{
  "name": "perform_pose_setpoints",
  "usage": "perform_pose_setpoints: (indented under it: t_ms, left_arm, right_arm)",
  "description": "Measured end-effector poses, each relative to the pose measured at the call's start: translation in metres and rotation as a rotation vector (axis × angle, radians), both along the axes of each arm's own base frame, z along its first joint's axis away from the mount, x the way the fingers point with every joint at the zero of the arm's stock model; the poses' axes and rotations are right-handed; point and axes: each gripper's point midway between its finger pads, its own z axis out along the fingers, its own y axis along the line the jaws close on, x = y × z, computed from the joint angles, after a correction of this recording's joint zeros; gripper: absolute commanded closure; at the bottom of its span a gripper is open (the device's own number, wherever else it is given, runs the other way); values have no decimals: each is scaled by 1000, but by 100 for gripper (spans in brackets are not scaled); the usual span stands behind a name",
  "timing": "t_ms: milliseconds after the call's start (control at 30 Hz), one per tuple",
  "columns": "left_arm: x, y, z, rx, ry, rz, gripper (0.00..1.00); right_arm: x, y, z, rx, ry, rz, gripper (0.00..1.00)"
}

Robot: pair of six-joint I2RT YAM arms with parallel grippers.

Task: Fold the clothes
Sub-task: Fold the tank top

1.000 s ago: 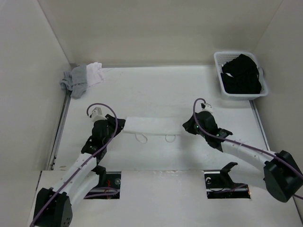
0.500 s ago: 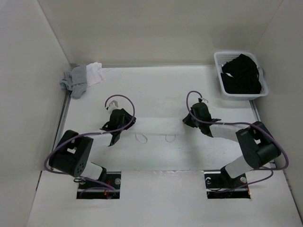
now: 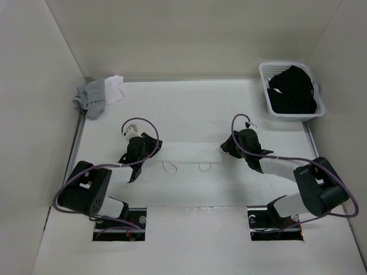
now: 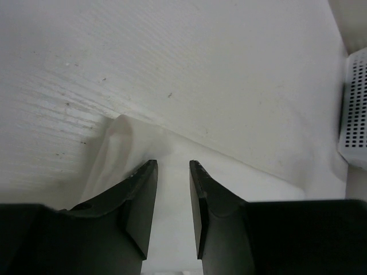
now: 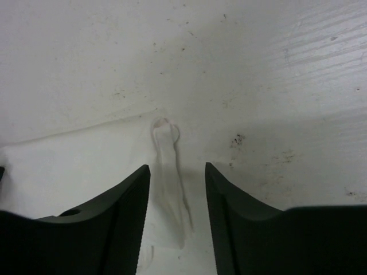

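The clothes are one small white camisole (image 3: 189, 152), lying flat in a long band across the middle of the table, its two strap loops (image 3: 170, 167) pointing toward me. My left gripper (image 3: 150, 148) hovers low over its left end; in the left wrist view the left gripper (image 4: 172, 163) stands open, with flat fabric (image 4: 172, 146) showing in the gap. My right gripper (image 3: 227, 148) is at the right end; in the right wrist view the right gripper (image 5: 176, 166) is open, straddling a pinched ridge of cloth (image 5: 168, 154).
A white basket (image 3: 269, 109) of black garments (image 3: 292, 91) stands at the back right; its perforated wall (image 4: 355, 109) shows in the left wrist view. A grey and white garment pile (image 3: 97, 94) lies in the back left corner. White walls enclose the table.
The right gripper has opened and let go of the camisole's right edge. Both arms have moved their elbows forward, and the garment now lies flat between the grippers.
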Motion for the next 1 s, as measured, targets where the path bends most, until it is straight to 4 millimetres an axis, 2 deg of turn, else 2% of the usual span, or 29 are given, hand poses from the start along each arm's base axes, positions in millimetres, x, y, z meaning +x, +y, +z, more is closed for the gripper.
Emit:
perform_pose_setpoints:
  t_ms: [67,233,300,400,600,667,833,933,1000]
  left_arm:
    - [2,-1,14,-16,-37,-4,71]
    - [5,3,54,-54,-139,5,70]
    - [6,6,62,-59,-157,12,69]
    - [5,8,62,-57,-153,18,69]
    - [2,9,56,-52,-127,15,69]
    - [2,9,57,-51,-125,14,69]
    - [0,7,74,-68,-173,7,69]
    - [-1,3,81,-75,-193,-4,69]
    - [-3,0,82,-77,-195,-14,68]
  right_arm:
    - [-2,3,2,22,-6,10,47]
    - [-15,8,-7,84,5,25,43]
    - [-16,12,-6,112,0,37,43]
    - [-19,20,-6,150,12,64,45]
    - [-23,28,-10,204,47,79,63]
    - [-24,29,-13,209,59,72,73]
    - [-22,29,-20,228,91,53,95]
    - [-21,25,-19,243,94,31,98]
    - [-25,15,-17,240,86,6,98]
